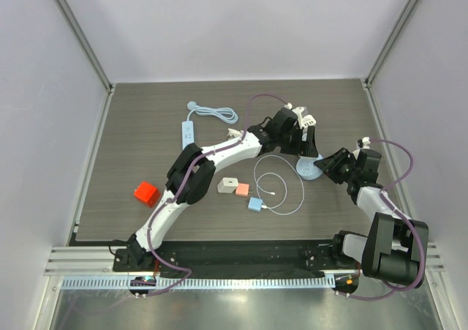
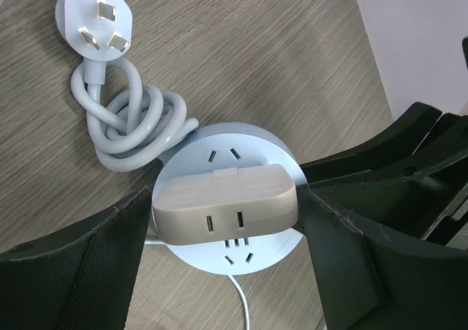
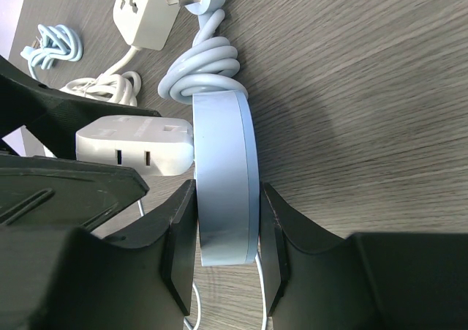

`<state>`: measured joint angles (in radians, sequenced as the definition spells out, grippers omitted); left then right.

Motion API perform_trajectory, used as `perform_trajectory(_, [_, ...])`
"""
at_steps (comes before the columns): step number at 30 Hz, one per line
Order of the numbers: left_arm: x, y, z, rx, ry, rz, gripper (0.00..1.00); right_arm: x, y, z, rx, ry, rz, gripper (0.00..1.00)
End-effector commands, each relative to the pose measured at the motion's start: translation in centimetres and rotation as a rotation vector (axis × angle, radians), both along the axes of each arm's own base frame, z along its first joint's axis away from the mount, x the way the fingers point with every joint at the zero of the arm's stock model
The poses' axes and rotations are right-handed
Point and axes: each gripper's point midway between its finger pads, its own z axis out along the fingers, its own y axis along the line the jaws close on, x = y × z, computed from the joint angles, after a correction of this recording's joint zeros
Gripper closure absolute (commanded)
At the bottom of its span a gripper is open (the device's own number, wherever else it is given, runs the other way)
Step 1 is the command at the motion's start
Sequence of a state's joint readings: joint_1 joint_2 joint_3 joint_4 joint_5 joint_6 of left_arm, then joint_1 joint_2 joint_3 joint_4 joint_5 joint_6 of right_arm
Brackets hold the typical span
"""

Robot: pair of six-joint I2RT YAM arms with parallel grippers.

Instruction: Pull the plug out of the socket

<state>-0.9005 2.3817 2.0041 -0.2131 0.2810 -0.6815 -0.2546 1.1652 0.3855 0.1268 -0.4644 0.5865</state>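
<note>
Pale-blue socket [image 3: 223, 147] is being clamped edgewise by the right gripper [image 3: 225, 231], its seated plug [image 2: 219, 198] being pinched by the left gripper [image 2: 225, 211]; a straight pull apart is likely being called for.

No text can be read in any view. The beige rectangular plastic plug adapter [image 2: 227, 202] has a small block of raised marking on its face, left of the slots, too fine to make out. The round pale-blue plastic socket base [image 2: 259, 145] has no legible print.
</note>
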Motion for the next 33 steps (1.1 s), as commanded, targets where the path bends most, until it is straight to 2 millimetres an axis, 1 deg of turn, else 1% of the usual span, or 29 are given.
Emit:
perform_trajectory(1, [1.0,-0.9,2.4,-0.068,-0.035,0.014,0.21,-2.1,-1.1,-3.5,-0.079,0.144,-0.041,0.99])
perform_trajectory(2, [1.0,-0.9,2.4,-0.069,-0.028,0.025,0.23,-2.1,-1.1,-3.5,-0.079,0.147,-0.041,0.99])
perform_trajectory(3, [1.2,-0.9,2.5,-0.071,-0.025,0.034,0.31,-2.1,-1.2,-3.5,-0.079,0.147,-0.044,0.99])
perform_trajectory(5, [1.2,-1.0,2.4,-0.077,-0.008,0.045,0.42,-2.0,-1.2,-3.5,-0.080,0.146,-0.044,0.99])
perform_trajectory(6, [1.3,-1.1,2.5,-0.080,-0.003,0.050,0.53,-2.0,-1.2,-3.5,-0.081,0.146,-0.045,0.99])
perform_trajectory(8, [1.2,-1.2,2.4,-0.087,0.011,0.058,0.64,-2.0,-1.2,-3.5,-0.080,0.149,-0.043,0.99])
perform_trajectory(9, [1.2,-1.3,2.4,-0.089,0.015,0.059,0.74,-2.1,-1.2,-3.6,-0.080,0.153,-0.042,0.99])
perform_trajectory(11, [1.2,-1.3,2.6,-0.094,0.018,0.064,0.83,-2.1,-1.2,-3.6,-0.080,0.153,-0.043,0.99])
perform_trajectory(12, [1.1,-1.2,2.6,-0.096,0.024,0.069,0.93,-2.1,-1.2,-3.6,-0.081,0.154,-0.045,0.99])
perform_trajectory(13, [1.2,-1.2,3.1,-0.107,0.019,0.074,0.99,-2.0,-1.3,-3.5,-0.083,0.152,-0.046,0.99])
perform_trajectory(15, [1.2,-1.2,3.3,-0.117,0.023,0.084,1.00,-2.1,-1.2,-3.6,-0.083,0.156,-0.045,0.99])
perform_trajectory(17, [1.1,-1.1,4.7,-0.141,0.012,0.088,1.00,-2.1,-1.3,-3.6,-0.084,0.157,-0.050,0.99])
perform_trajectory(20, [1.2,-1.0,5.6,-0.177,0.007,0.109,1.00,-2.0,-1.4,-3.7,-0.086,0.161,-0.049,0.99])
perform_trajectory(22, [1.2,-1.0,6.7,-0.216,0.015,0.124,1.00,-2.1,-1.4,-3.8,-0.087,0.166,-0.051,0.99])
perform_trajectory(25, [1.2,-1.0,7.5,-0.245,0.034,0.142,1.00,-2.1,-1.5,-3.8,-0.088,0.169,-0.053,0.99])
perform_trajectory(26, [1.1,-0.9,7.3,-0.243,0.050,0.155,1.00,-2.1,-1.4,-3.8,-0.089,0.170,-0.053,0.99])
perform_trajectory(27, [1.2,-1.0,8.7,-0.275,0.027,0.156,1.00,-2.1,-1.5,-3.9,-0.089,0.172,-0.055,0.99])
perform_trajectory(30, [1.7,-0.4,9.3,-0.263,-0.014,0.186,1.00,-2.1,-1.5,-3.8,-0.089,0.172,-0.055,0.99])
perform_trajectory(31, [1.6,-0.2,10.3,-0.272,-0.031,0.189,1.00,-2.0,-1.5,-3.9,-0.090,0.172,-0.056,0.99])
perform_trajectory(32, [1.7,0.1,10.6,-0.267,-0.045,0.198,1.00,-2.1,-1.5,-3.9,-0.092,0.173,-0.056,0.99])
perform_trajectory(33, [1.5,0.4,10.3,-0.251,-0.058,0.194,1.00,-2.0,-1.6,-3.9,-0.092,0.176,-0.060,0.99])
